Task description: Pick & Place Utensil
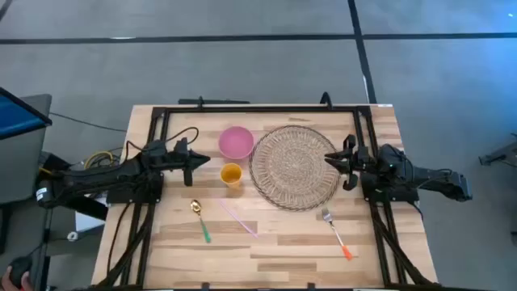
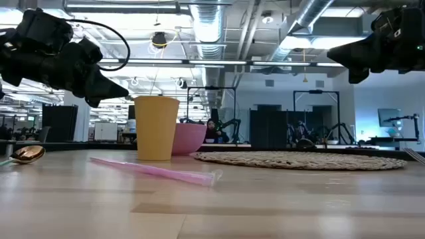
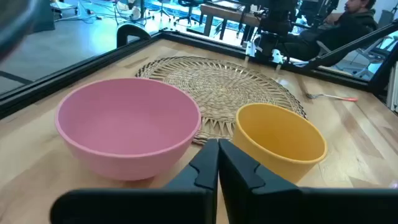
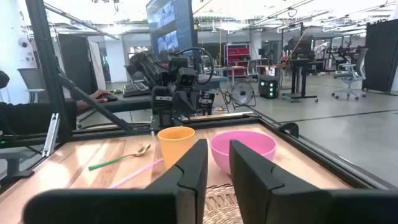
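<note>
- Wooden tabletop (image 1: 275, 242) inside a black frame, an open workshop beyond it, is where we work, and both our arms hang above it with nothing in either.
- Our left gripper (image 1: 203, 159) has its fingers pressed together and empty; it hovers just beside the pink bowl (image 1: 236, 142) and the yellow cup (image 1: 231, 175), pointing toward them.
- Our right gripper (image 1: 329, 158) shows a narrow gap between its fingers in its own wrist view, holding nothing, and sits over the near edge of the woven placemat (image 1: 295, 166).
- Outward from the left gripper lie the gold spoon with the green handle (image 1: 199, 218) and a pink straw (image 1: 238, 217), both flat on the wood in front of the cup.
- Outward from the right gripper lies the fork with the orange handle (image 1: 336, 234), just off the mat's edge (close to that arm's side).
- Progress, as we judge it: nothing has been picked yet. Both utensils rest untouched on the table, so the reach, grasp, lift and placing all remain.
- Containers: the pink bowl is empty in the left wrist view, the yellow cup looks empty too, and the mat carries nothing.
</note>
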